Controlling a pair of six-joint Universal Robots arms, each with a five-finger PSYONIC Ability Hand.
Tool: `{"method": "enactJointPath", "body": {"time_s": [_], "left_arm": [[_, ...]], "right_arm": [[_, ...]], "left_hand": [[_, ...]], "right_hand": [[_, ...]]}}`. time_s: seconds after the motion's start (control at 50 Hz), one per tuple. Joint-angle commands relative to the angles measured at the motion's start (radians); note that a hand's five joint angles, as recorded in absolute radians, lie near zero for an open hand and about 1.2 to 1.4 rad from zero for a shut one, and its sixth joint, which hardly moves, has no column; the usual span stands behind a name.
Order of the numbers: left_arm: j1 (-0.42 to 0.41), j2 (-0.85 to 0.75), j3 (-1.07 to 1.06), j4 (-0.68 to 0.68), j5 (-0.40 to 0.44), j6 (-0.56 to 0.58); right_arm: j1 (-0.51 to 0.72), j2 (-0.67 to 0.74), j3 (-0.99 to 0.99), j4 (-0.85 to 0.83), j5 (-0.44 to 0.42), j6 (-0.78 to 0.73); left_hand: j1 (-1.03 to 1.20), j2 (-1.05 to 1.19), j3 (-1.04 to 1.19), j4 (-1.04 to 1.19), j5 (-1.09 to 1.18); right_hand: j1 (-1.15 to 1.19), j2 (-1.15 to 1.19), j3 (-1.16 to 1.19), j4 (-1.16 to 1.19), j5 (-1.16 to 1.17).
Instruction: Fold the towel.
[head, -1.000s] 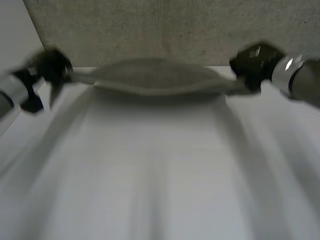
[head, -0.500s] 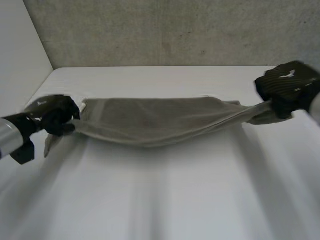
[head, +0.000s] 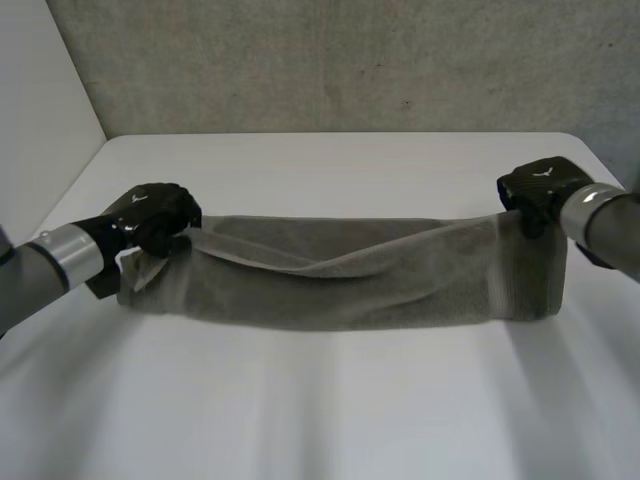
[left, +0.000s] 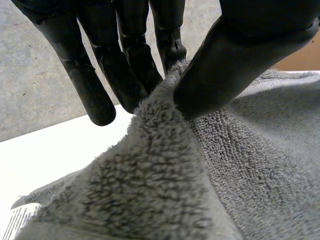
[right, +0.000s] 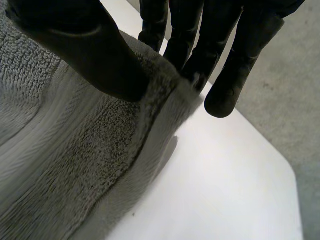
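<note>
The grey towel (head: 340, 285) lies as a long doubled band across the white counter (head: 320, 410), running from 9 to 3 o'clock. The left hand (head: 152, 216) pinches its 9 o'clock end between thumb and fingers. The right hand (head: 538, 190) pinches the far corner at 3 o'clock the same way.

The towel (head: 340, 285) is grey all over, with tiny fuzzy loops. Near one end it has a striped band (right: 45, 150), and that is grey too. A small white tag (left: 16, 220) at its edge has thin black lines. The table (head: 320, 410) is white. The left hand (head: 150, 212) and the right hand (head: 535, 188) are black. The wall (head: 330, 60) is grey with little dark specks.
</note>
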Motion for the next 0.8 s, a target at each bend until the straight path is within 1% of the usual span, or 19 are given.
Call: {"method": "enactJointPath", "body": {"time_s": [0.02,0.1,0.14,0.26,0.3,0.32,0.34,0.36,0.38,0.4,0.48,0.6,0.64,0.66,0.7,0.72,0.74,0.76,0.8], "left_arm": [[-0.041,-0.190,0.257,0.000,-0.035,-0.007],[-0.045,-0.291,0.394,-0.002,-0.056,-0.009],[-0.045,-0.319,0.431,-0.002,-0.059,-0.009],[-0.051,-0.399,0.525,0.000,-0.063,-0.009],[-0.060,-0.416,0.540,0.001,-0.064,-0.009],[-0.060,-0.416,0.540,0.001,-0.064,-0.009],[-0.063,-0.420,0.543,0.003,-0.066,-0.009],[-0.065,-0.422,0.545,0.001,-0.075,-0.009],[-0.065,-0.422,0.545,0.001,-0.075,-0.009],[-0.065,-0.422,0.545,0.001,-0.092,-0.009],[-0.067,-0.413,0.545,-0.002,-0.141,-0.012],[-0.064,-0.347,0.531,-0.007,-0.148,-0.025],[-0.053,-0.267,0.493,-0.017,-0.147,-0.047],[-0.053,-0.267,0.493,-0.017,-0.147,-0.047],[-0.048,-0.221,0.459,-0.025,-0.147,-0.055],[-0.045,-0.171,0.423,-0.028,-0.147,-0.055],[-0.042,-0.122,0.380,-0.028,-0.148,-0.055],[-0.042,-0.121,0.379,-0.028,-0.148,-0.055],[-0.033,-0.040,0.285,-0.028,-0.150,-0.052]], "right_arm": [[0.044,0.142,-0.120,-0.093,0.054,0.111],[0.067,0.175,-0.149,-0.151,0.100,0.125],[0.073,0.210,-0.175,-0.189,0.168,0.124],[0.093,0.253,-0.214,-0.222,0.232,0.119],[0.103,0.282,-0.241,-0.226,0.236,0.119],[0.107,0.296,-0.258,-0.226,0.241,0.115],[0.107,0.296,-0.258,-0.226,0.241,0.114],[0.112,0.314,-0.279,-0.225,0.245,0.105],[0.112,0.314,-0.280,-0.225,0.245,0.105],[0.118,0.333,-0.307,-0.222,0.253,0.093],[0.126,0.348,-0.376,-0.216,0.288,0.078],[0.126,0.279,-0.385,-0.211,0.301,0.099],[0.126,0.186,-0.356,-0.206,0.298,0.128],[0.126,0.186,-0.356,-0.206,0.298,0.128],[0.126,0.091,-0.289,-0.187,0.281,0.153],[0.126,0.091,-0.289,-0.186,0.281,0.153],[0.126,0.040,-0.248,-0.176,0.269,0.153],[0.126,0.040,-0.247,-0.176,0.268,0.153],[0.124,-0.052,-0.141,-0.147,0.217,0.139]], "left_hand": [[0.110,0.052,0.050,0.032,0.073],[0.110,0.052,0.050,0.032,0.073],[0.110,0.052,0.050,0.032,0.073],[0.110,0.052,0.050,0.032,0.073],[-0.108,-0.166,-0.168,-0.186,-0.146],[-0.110,-0.167,-0.170,-0.187,-0.147],[-0.363,-0.420,-0.423,-0.440,-0.400],[-0.871,-0.928,-0.931,-0.949,-0.908],[-0.876,-0.934,-0.936,-0.954,-0.913],[-1.112,-1.169,-1.172,-1.189,-1.149],[-1.105,-1.163,-1.165,-1.183,-1.142],[-1.108,-1.166,-1.168,-1.186,-1.145],[-1.105,-1.163,-1.165,-1.183,-1.142],[-1.105,-1.163,-1.165,-1.183,-1.142],[-1.105,-1.163,-1.165,-1.183,-1.142],[-1.108,-1.165,-1.168,-1.186,-1.145],[-1.105,-1.163,-1.165,-1.183,-1.142],[-1.105,-1.163,-1.165,-1.183,-1.142],[-1.105,-1.163,-1.165,-1.183,-1.142]], "right_hand": [[0.061,0.061,0.060,0.049,0.053],[0.061,0.061,0.060,0.049,0.053],[0.061,0.061,0.060,0.049,0.053],[0.061,0.061,0.060,0.049,0.053],[0.006,0.006,0.006,-0.005,-0.001],[-0.442,-0.442,-0.442,-0.454,-0.449],[-0.446,-0.446,-0.447,-0.458,-0.453],[-0.865,-0.865,-0.865,-0.877,-0.872],[-0.869,-0.869,-0.869,-0.881,-0.876],[-1.161,-1.161,-1.162,-1.173,-1.168],[-1.161,-1.161,-1.162,-1.173,-1.168],[-1.161,-1.161,-1.162,-1.173,-1.168],[-1.161,-1.161,-1.162,-1.173,-1.168],[-1.161,-1.161,-1.162,-1.173,-1.168],[-1.161,-1.161,-1.162,-1.173,-1.168],[-1.161,-1.161,-1.162,-1.173,-1.168],[-1.161,-1.161,-1.162,-1.173,-1.168],[-1.161,-1.161,-1.162,-1.173,-1.168],[-1.161,-1.161,-1.162,-1.173,-1.168]]}}
